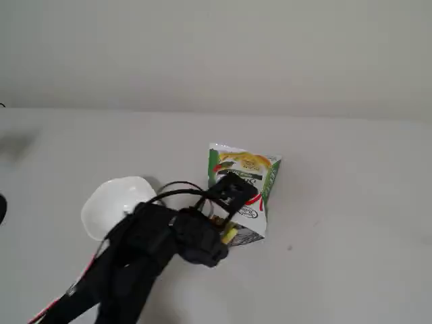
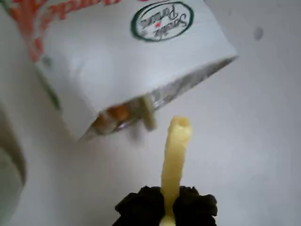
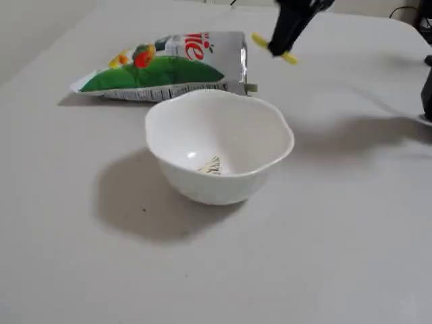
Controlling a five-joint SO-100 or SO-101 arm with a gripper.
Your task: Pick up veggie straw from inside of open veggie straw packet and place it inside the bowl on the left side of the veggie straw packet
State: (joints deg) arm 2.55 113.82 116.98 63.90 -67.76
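My gripper (image 2: 168, 208) is shut on a yellow veggie straw (image 2: 175, 155), which sticks out past the black fingers just outside the packet's open mouth. The white veggie straw packet (image 2: 131, 56) lies flat, with orange sticks inside and a pale greenish stick (image 2: 148, 112) poking out. In a fixed view the gripper (image 1: 226, 236) holds the straw (image 1: 230, 234) over the near end of the packet (image 1: 244, 177), and the white bowl (image 1: 111, 202) stands to its left. From the other side, the gripper (image 3: 278, 48) hangs with the straw (image 3: 260, 40) above the table beside the packet (image 3: 169, 67), behind the empty wavy-rimmed bowl (image 3: 219, 101).
A dark object (image 3: 426, 88) stands at the right edge of one fixed view, with a cable behind it. Another dark shape (image 1: 2, 206) sits at the left edge of the other fixed view. The arm's black cable (image 1: 177, 187) loops over the space between bowl and packet.
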